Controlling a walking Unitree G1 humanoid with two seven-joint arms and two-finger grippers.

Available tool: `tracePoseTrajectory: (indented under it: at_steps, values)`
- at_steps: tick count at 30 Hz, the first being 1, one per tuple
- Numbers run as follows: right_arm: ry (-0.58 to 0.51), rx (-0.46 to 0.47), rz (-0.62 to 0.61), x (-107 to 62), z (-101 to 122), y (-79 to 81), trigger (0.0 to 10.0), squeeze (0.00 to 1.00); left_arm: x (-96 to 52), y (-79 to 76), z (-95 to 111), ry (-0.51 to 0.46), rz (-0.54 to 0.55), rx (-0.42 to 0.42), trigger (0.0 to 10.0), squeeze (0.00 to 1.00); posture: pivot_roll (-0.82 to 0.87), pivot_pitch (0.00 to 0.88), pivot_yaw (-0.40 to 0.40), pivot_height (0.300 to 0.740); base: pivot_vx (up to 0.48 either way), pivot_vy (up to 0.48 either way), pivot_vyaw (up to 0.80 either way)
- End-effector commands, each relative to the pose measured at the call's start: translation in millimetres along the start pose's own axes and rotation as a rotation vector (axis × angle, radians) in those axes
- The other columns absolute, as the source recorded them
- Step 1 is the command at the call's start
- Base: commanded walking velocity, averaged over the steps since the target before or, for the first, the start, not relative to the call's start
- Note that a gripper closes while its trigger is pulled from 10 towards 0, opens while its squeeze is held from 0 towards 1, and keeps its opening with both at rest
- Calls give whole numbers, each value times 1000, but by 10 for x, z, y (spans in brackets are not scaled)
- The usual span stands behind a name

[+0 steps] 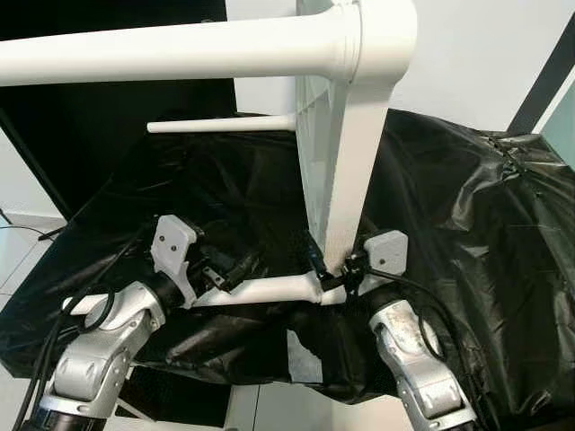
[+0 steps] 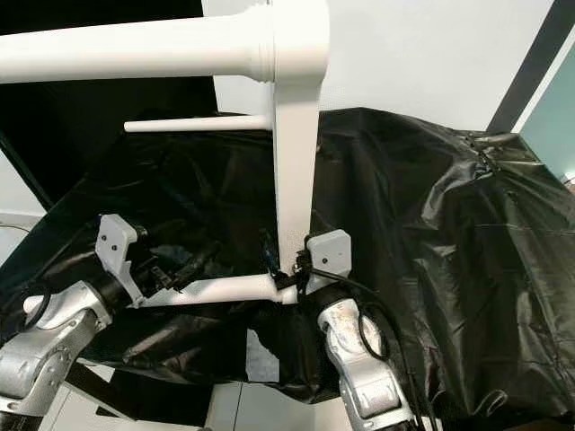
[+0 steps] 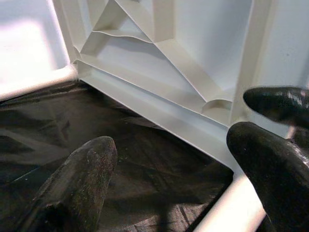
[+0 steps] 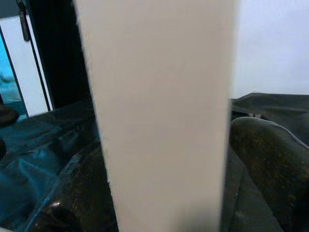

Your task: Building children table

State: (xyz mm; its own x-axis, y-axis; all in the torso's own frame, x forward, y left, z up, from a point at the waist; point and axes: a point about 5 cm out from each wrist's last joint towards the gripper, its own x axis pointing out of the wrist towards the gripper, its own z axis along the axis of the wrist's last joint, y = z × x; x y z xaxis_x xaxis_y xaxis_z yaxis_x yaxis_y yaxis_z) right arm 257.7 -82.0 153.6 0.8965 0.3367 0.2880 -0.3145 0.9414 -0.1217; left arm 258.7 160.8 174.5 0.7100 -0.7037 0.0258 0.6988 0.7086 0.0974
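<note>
The white children's table (image 1: 346, 135) stands on its side on a surface draped in black plastic sheeting (image 1: 467, 224), its top held upright. Three legs can be seen already fitted: a thick one near the camera (image 1: 171, 54), a thin-looking one farther back (image 1: 220, 126), and a low one (image 1: 260, 290) lying along the sheeting. Assembly therefore looks well along, though whether a fourth leg is attached cannot be told from here.

The right end effector (image 1: 334, 269) is clenched on the edge of the upright top, close to where the low leg joins. The left end effector (image 1: 225, 272) sits at that low leg, its fingers (image 3: 87, 169) open with nothing between them.

The left wrist view reveals the ribbed underside (image 3: 159, 58) of the top, which the head views show only edge-on. The right wrist view shows a white panel between dark fingers (image 4: 260, 159).
</note>
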Motion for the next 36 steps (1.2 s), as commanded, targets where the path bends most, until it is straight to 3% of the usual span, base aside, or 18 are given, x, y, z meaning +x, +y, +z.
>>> tracePoseTrajectory:
  at_steps: [1, 16, 24, 25, 26, 27, 28, 36]
  values:
    - [-3, -21, -19, 40, -18, 9, 10000, 0, 0, -2, -2, -1, 4, 2, 10000, 0, 140, 0, -46, 740, 0, 0, 0]
    - [-4, -87, -160, 241, -96, 10, 10000, 0, -36, -28, 13, 6, 25, -4, 10000, 0, 182, 0, -50, 740, 0, 0, 0]
    - [0, -62, -195, 311, -132, 31, 10000, 0, -63, -16, 31, 12, 34, 5, 10000, 0, 207, 0, -55, 740, 0, 0, 0]
    - [9, -44, -204, 329, -153, 43, 7608, 0, -78, -21, 32, 14, 35, 6, 10000, 0, 212, 0, -55, 740, 0, 0, 0]
    - [13, -41, -213, 339, -165, 49, 2235, 0, -88, -26, 28, 17, 36, 5, 10000, 0, 216, 0, -56, 740, 0, 0, 0]
    - [13, -41, -213, 339, -165, 49, 2235, 0, -88, -26, 28, 17, 36, 5, 10000, 0, 216, 0, -56, 740, 0, 0, 0]
    - [18, -31, -217, 347, -176, 59, 0, 0, -94, -29, 26, 19, 37, 6, 10000, 0, 217, 0, -57, 740, 0, 0, 0]
    - [16, -15, -268, 325, -200, 22, 0, 0, -60, -15, 30, 22, 30, 8, 10000, 0, 194, 0, -44, 740, 0, 0, 0]
